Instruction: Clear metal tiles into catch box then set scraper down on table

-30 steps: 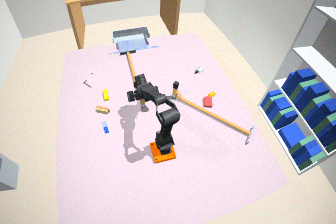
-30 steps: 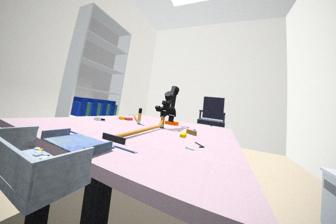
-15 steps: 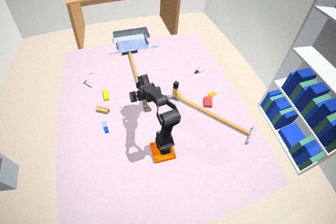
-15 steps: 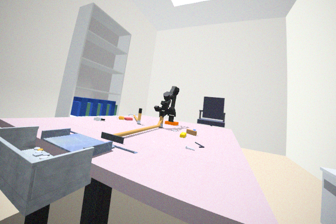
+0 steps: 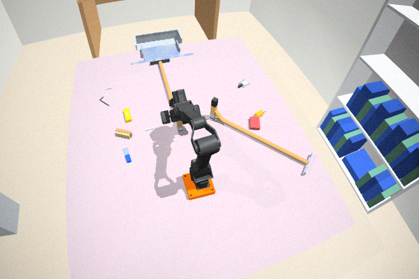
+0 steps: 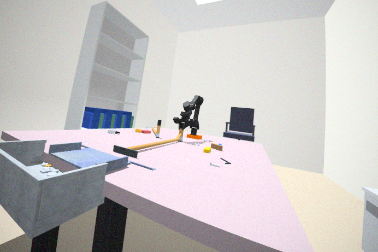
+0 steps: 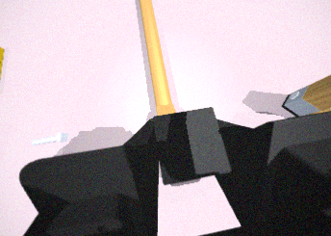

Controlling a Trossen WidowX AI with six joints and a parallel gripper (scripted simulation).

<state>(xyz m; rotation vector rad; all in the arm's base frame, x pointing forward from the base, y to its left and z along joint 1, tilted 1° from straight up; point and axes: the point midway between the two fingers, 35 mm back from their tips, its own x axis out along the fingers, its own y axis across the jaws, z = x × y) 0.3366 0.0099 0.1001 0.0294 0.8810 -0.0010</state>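
My gripper is shut on the upright, black-capped grip of the long scraper. Its wooden handle slopes away to a dark blade, which is just outside the near edge of the steel bench plate. I see no tile on the plate, though its near strip is partly hidden by the blade in the exterior view. The catch box is at the far end; several grey tiles and an orange piece lie in it.
A second long tool lies on the right with its grip upright. A red block is near it. On the left are a yellow block, a wooden block, a hex key and screws.
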